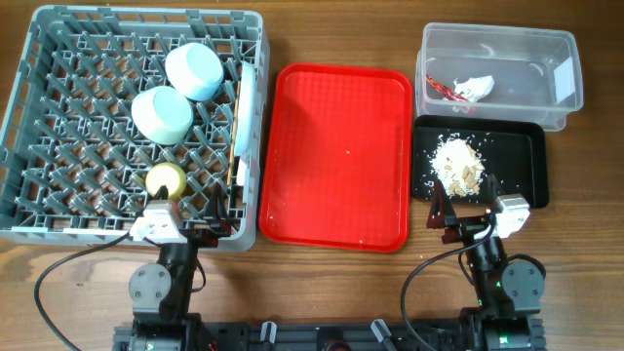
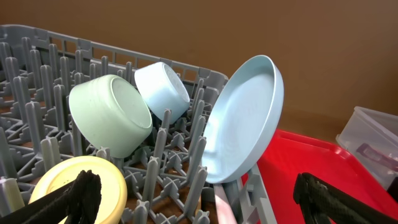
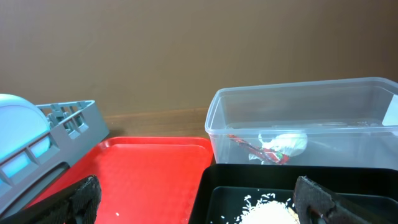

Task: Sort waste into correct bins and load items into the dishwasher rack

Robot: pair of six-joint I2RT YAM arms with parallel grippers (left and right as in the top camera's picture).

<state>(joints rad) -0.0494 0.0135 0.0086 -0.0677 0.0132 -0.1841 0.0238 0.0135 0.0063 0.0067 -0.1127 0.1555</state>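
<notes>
The grey dishwasher rack (image 1: 58, 127) at left holds a pale blue bowl (image 1: 194, 70), a pale green bowl (image 1: 161, 115), a yellow cup (image 1: 166, 180), the pale blue plate (image 1: 245, 107) on edge at its right side, and chopsticks (image 1: 232, 161). In the left wrist view I see the green bowl (image 2: 109, 115), blue bowl (image 2: 163, 90), plate (image 2: 242, 121) and cup (image 2: 81, 180). The clear tub (image 1: 497, 49) holds the red-and-white wrapper (image 1: 466, 89). The black tray (image 1: 522, 156) holds beige food scraps (image 1: 458, 164). My left gripper (image 1: 185, 232) and right gripper (image 1: 468, 216) are open and empty at the front.
The red serving tray (image 1: 336, 156) lies between the rack and the bins, with a few crumbs on it. Cables run from both arm bases at the table's front edge.
</notes>
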